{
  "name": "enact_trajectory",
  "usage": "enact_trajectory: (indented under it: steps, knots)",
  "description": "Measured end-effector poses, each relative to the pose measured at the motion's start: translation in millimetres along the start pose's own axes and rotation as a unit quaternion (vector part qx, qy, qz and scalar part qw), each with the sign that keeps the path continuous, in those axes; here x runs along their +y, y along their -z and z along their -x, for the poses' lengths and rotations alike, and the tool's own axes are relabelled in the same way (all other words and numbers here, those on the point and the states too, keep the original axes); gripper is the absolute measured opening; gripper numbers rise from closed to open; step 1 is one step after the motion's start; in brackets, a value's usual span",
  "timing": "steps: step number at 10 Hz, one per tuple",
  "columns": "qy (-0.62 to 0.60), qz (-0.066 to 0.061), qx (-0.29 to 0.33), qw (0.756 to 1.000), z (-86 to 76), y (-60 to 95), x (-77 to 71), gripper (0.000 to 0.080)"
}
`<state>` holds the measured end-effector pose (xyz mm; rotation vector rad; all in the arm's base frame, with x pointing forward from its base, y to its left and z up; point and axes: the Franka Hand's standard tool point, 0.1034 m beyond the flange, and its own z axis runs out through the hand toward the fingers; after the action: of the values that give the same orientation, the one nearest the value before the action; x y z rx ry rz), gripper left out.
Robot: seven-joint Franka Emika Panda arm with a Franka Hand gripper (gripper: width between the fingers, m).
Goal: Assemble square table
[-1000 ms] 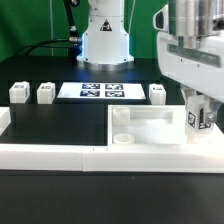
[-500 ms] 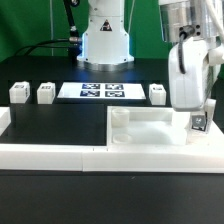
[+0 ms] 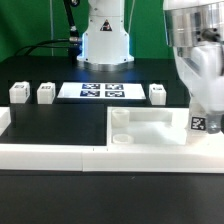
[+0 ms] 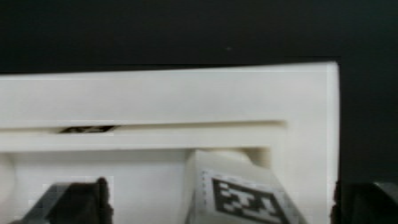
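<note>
Exterior view: hanging the arm [image 3: 196, 60] over the tabletop's [image 3: 150, 126] corner on the exterior view's right, seemingly fitting a leg [image 3: 199, 123] there, with three spare legs [image 3: 45, 93] waiting on the surface [image 3: 60, 120] behind. Wrist view: holding the fingers [image 4: 75, 200] wide apart, gripping nothing, straddling that leg. Next: probably turning back and gripping the same leg again to screw it in further.

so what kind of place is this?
Looks like a robotics lab test bench: a robot arm mounted behind a black table, a marker board fixed on it, and tagged white legs set out in a row.
</note>
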<state>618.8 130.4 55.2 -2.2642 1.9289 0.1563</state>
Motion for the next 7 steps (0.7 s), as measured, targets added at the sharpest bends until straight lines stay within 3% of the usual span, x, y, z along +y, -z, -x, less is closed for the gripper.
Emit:
enact_trajectory:
  steps: [4,5,7]
  knots:
    - [0.152,0.005,0.008,0.988,-4.3,1.8,-0.2,0.0649]
    - [0.243,0.018,0.014,0.970,-4.6,7.2,-1.8,0.0649]
    - [0.363,0.026,0.025,0.931,-6.3,12.8,-5.7,0.0649]
